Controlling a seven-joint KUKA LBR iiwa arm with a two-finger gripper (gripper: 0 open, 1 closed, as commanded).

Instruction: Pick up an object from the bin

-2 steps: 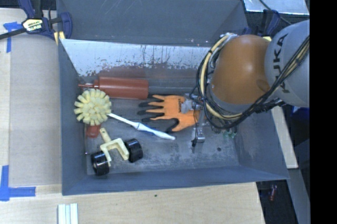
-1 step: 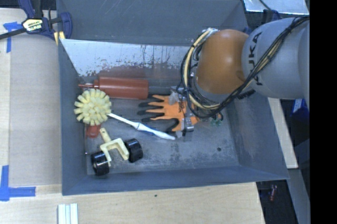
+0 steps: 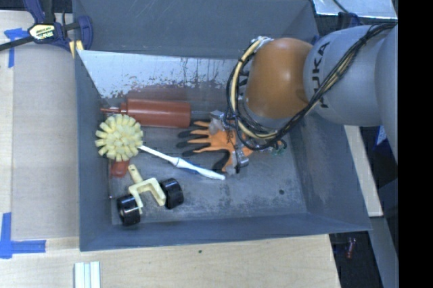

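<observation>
Beneath the arm's orange wrist cover (image 3: 277, 80), near the middle of the grey bin (image 3: 203, 30), the gripper (image 3: 230, 143) sits low over the wrist end of an orange-and-black glove-shaped toy (image 3: 206, 138). The cover and its cables hide the gripper, so I cannot tell whether it stands wide or narrow, or whether it has hold of anything. The glove toy's long axis runs roughly across the view. Its dark digits spread toward the view's left, away from the arm, and its orange palm lies closest to the gripper, seemingly touching it. It looks like the thing to be picked, and a grasp would probably have to close across the palm rather than along the digits. A dish brush (image 3: 120, 136) lies just below it. The brush's yellow head is well to the left and its white handle slants down to the right, with the tip ending just beside the gripper, where it could get caught in the grasp. A brown bottle (image 3: 157, 113) lies behind the glove toy, and a yellow-and-black wheeled toy (image 3: 147, 197) sits well apart at lower left.
</observation>
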